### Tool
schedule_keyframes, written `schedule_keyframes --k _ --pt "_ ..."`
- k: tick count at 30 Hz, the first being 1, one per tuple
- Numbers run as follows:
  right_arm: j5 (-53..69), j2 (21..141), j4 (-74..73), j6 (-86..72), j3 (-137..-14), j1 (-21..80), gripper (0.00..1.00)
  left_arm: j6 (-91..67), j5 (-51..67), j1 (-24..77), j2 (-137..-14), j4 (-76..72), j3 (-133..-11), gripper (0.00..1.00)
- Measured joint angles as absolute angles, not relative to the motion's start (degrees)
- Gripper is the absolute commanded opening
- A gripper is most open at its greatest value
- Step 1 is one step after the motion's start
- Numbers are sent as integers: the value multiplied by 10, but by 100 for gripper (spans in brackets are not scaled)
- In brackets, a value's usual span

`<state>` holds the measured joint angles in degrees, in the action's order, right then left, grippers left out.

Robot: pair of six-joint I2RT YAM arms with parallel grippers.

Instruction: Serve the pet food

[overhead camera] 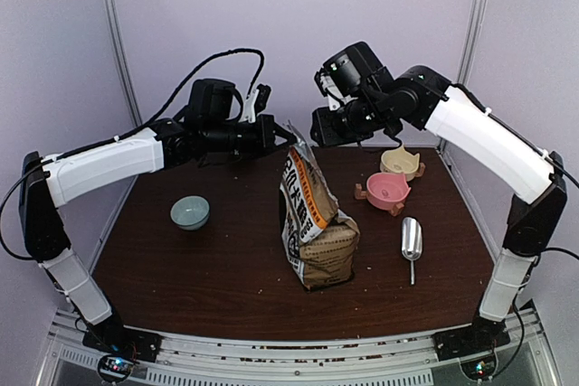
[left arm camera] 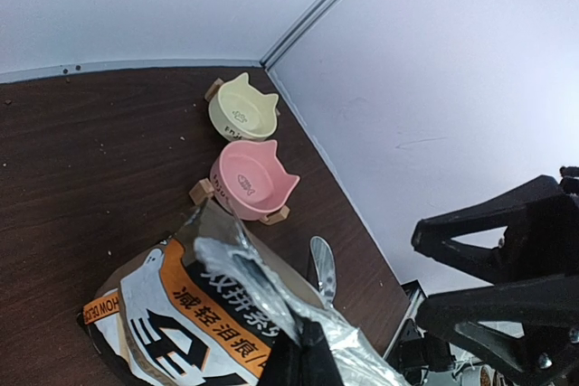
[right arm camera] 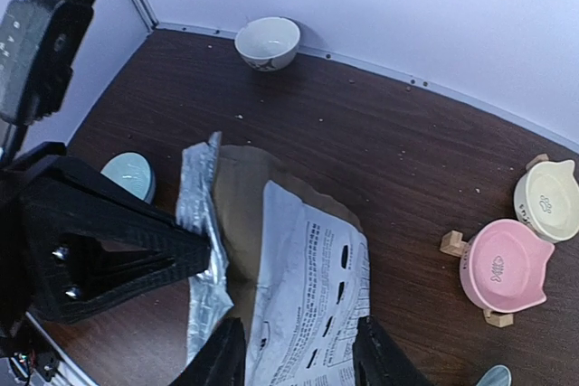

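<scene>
A pale blue bowl (overhead camera: 190, 212) sits on the worktop (overhead camera: 226, 268), well off to the left of the left claw (overhead camera: 282, 133) and lower than it. That claw is pinched narrow on the silver foil lip (left arm camera: 240, 264) at the top of the brown paper bag (overhead camera: 317, 232), holding that edge up. The bag stands upright on the worktop directly beneath both claws, its lower half creased. The pet food is inside it and cannot be seen.

Just to the right of the left claw, the right claw (right arm camera: 298, 359) hangs over the bag's mouth. Its fingers (right arm camera: 222, 354) stand apart, one on each side of the bag's white printed panel, and are not closed on it. In the right wrist view a white bowl (right arm camera: 268, 42) stands far ahead of this claw, against the back wall.

Below and to the right of the right claw is a pink bowl (overhead camera: 387, 189) on a wooden stand. A cream bowl (overhead camera: 401, 162) sits just beside it, farther back. A metal scoop (overhead camera: 412, 241) lies flat on the worktop, right of the bag and well below the right claw.
</scene>
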<state>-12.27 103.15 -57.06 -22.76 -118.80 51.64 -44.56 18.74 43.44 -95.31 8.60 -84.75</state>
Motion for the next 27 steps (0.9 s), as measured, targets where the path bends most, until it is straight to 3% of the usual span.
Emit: schedule_keyframes --k 13,27 --pt "-36 1060 -575 -229 -1229 510 28 -445 191 434 -953 85 -848 0" --pt "-33 1107 -601 -222 -1265 510 23 -444 193 434 -953 85 -848 0"
